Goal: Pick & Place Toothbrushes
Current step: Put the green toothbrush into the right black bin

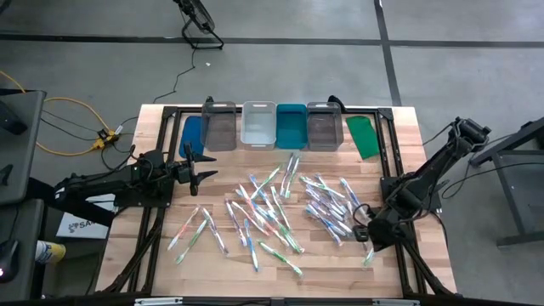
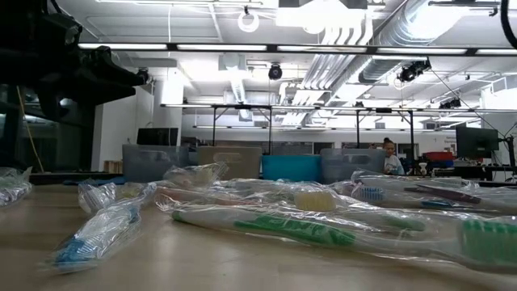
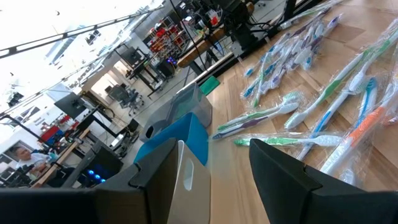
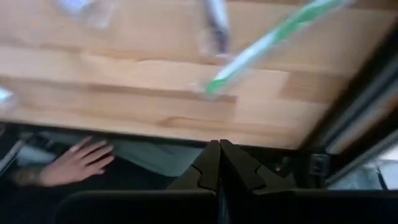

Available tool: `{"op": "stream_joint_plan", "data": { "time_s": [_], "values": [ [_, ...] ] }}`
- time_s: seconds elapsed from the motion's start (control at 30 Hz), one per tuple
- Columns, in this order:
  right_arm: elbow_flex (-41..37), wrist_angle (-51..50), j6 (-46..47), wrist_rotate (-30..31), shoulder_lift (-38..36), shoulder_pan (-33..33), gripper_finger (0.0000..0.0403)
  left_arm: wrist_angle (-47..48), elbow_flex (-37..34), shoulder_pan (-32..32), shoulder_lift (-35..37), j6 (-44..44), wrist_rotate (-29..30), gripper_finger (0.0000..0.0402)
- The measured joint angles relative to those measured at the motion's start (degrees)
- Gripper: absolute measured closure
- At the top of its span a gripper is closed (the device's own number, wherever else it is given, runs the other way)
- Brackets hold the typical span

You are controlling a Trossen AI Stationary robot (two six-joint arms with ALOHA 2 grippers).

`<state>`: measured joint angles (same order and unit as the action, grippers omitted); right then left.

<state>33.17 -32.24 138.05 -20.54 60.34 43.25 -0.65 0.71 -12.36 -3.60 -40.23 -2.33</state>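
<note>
Toothbrushes (image 1: 272, 208) in clear wrappers lie scattered across the middle of the wooden table (image 1: 153, 263), none of them yet lifted and none visible in the row of bins (image 1: 268, 126) lined up along the far edge. A few strays sit apart from the main heap, nearer the left arm, and one green-handled brush (image 4: 267, 43) lies close to the table edge on the right arm's side.

The left gripper (image 1: 202, 167) hangs above the boards between the bins and the heap, its two fingers (image 3: 292, 171) partly open with nothing between them; its own camera looks past them toward the bins and the nearest brushes. The right gripper (image 1: 367, 235) moves low at the right fringe of the pile, jaws pressed fully together and empty. A person's hand (image 4: 71, 163) shows below the table edge in that arm's view.

By the look of it, the sorting is at its very start, with the left arm still and the right arm moving at the edge of the pile. The next move would seem to call for dropping the open fingers astride a single brush handle, ideally one lying clear of its neighbours, since the slippery wrappers overlap and could drag a second brush along.
</note>
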Motion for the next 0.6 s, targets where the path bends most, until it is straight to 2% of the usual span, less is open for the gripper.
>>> {"op": "stream_joint_plan", "data": {
  "time_s": [0.4,0.5,0.6],
  "values": [
    [0.0,-9.9,-1.0,7.4,0.0,0.0,0.04,0.0,0.0,0.0,0.0,0.0,0.0,0.0208],
    [0.0,-11.1,-1.4,11.3,0.0,0.0,0.04,0.0,0.0,0.0,0.0,0.0,0.0,0.0208],
    [0.0,-11.7,-1.4,12.1,0.0,0.0,0.04,0.0,0.0,0.0,0.0,0.0,0.0,0.0208]
  ]
}}
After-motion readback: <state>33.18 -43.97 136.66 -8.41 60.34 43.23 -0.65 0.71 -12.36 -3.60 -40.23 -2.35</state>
